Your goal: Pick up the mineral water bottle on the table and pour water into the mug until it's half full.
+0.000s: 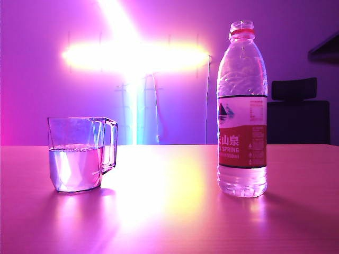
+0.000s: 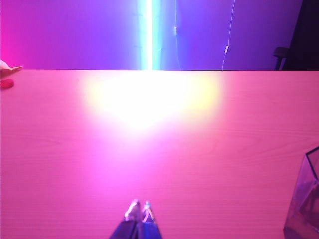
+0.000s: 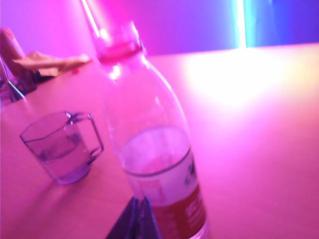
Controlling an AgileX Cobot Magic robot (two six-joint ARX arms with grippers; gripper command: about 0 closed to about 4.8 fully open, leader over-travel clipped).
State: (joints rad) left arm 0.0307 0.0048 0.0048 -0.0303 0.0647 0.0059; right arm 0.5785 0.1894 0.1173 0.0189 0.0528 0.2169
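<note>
The mineral water bottle (image 1: pixel 242 108) stands upright on the table (image 1: pixel 169 211) at the right, with its red neck ring at the top. The clear faceted mug (image 1: pixel 79 153) stands at the left, its handle toward the bottle, with water (image 1: pixel 74 168) up to roughly its middle. Only my right gripper shows in the exterior view. In the right wrist view my right gripper (image 3: pixel 140 203) is shut and empty, its tips just beside the bottle's (image 3: pixel 149 129) label, with the mug (image 3: pixel 60 149) beyond. My left gripper (image 2: pixel 140 208) is shut over bare table, and the mug's edge (image 2: pixel 304 199) shows off to one side.
A black chair (image 1: pixel 296 111) stands behind the table at the right. A strong light glares off the tabletop's middle (image 1: pixel 159 180). A small red item (image 2: pixel 6 83) lies at the table's far corner. Some clutter (image 3: pixel 47 62) sits at a far edge.
</note>
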